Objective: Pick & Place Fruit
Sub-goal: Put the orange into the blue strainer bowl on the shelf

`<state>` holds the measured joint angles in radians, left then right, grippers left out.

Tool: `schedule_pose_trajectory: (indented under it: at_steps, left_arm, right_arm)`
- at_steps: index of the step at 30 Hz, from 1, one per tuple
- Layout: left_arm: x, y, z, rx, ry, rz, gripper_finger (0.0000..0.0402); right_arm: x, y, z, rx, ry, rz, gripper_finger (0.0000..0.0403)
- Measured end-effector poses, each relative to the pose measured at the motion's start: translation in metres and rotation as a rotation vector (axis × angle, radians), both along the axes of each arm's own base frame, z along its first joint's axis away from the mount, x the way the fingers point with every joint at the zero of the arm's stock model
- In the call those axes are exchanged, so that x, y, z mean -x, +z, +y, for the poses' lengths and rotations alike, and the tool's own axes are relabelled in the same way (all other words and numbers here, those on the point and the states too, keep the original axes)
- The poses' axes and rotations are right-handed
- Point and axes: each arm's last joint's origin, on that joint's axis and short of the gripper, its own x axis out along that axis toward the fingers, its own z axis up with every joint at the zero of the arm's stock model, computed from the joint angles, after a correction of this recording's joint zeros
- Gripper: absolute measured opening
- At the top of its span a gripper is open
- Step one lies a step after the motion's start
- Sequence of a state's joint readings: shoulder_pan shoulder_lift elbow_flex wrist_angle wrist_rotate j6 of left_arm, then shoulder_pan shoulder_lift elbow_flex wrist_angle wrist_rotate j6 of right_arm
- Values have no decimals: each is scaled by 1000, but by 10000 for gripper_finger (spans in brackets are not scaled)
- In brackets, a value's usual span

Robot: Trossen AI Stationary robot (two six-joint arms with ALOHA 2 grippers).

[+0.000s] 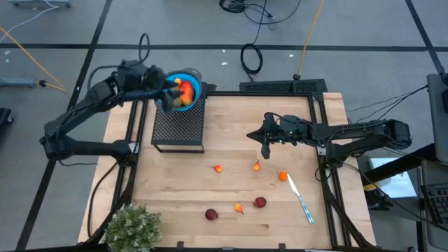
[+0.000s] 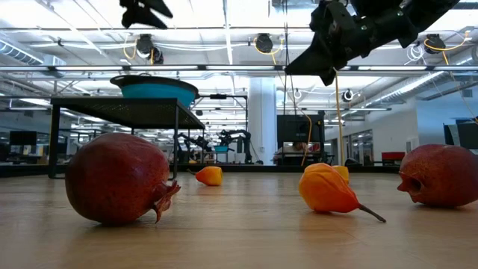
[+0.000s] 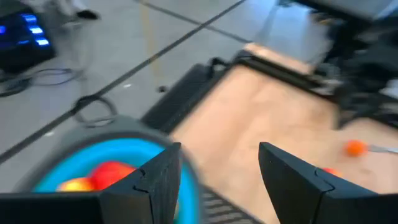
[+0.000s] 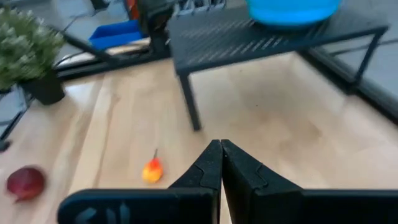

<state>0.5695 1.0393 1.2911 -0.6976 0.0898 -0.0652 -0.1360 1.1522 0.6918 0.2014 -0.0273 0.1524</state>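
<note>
Closest beneath the right gripper (image 1: 265,149): bare wooden table (image 1: 231,119), nothing between the tips. Fingers pressed together, holding nothing, hanging above the board and touching nothing.

Just ahead of those tips: a tiny orange fruit bit with a thin stem (image 4: 152,170), lying free on the wood. A little beyond and to one side: a dark red ball fruit (image 4: 25,182). Farther across the board: more orange bits (image 1: 283,176) and a second dark red ball (image 1: 260,202). Near these, a slim white and blue utensil (image 1: 301,202), to be left alone.

Step in hand, as a judgement: picking the next loose piece. Best done by parting the fingers before descending, centring over the small body rather than the stem, and coming straight down so the piece cannot roll or skid away.

Farthest off: a black mesh stand (image 1: 178,124) carrying a round blue bowl (image 1: 193,82), already holding red-orange and olive-brown fruit (image 1: 182,94). Over that bowl, the left gripper (image 3: 214,168), fingers partly open, empty, hovering above the rim without contact.

A bushy green plant (image 1: 131,228) at the near table corner, well apart from both tools.
</note>
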Motion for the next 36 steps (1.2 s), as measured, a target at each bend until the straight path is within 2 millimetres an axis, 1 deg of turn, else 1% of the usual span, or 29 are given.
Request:
schedule_pose_trajectory:
  at_steps: [3,6,11,17,21,25,29,33,36]
  left_arm:
    - [-5,5,-18,18,-74,-50,214]
    - [-13,7,-32,35,-124,-79,214]
    - [-25,10,-48,28,-202,-128,214]
    - [-44,5,-63,50,-273,-173,214]
    - [-57,-7,-73,34,-277,-163,214]
    - [-65,-21,-82,42,-275,-179,214]
    - [-71,-37,-92,53,-291,-208,214]
    - [-73,-52,-101,68,-294,-204,214]
    - [-74,-66,-108,82,-284,-169,214]
  right_arm:
    - [1,-4,1,-18,35,38,0]
    - [3,-7,3,-45,89,72,0]
    - [5,-11,7,-91,215,112,0]
    - [8,-15,13,-131,337,159,0]
    - [11,-17,24,-126,383,205,0]
    - [21,-14,36,-98,396,246,0]
    - [37,-7,49,-66,385,277,0]
    - [54,0,61,-88,408,303,0]
    - [67,2,68,-114,418,335,0]
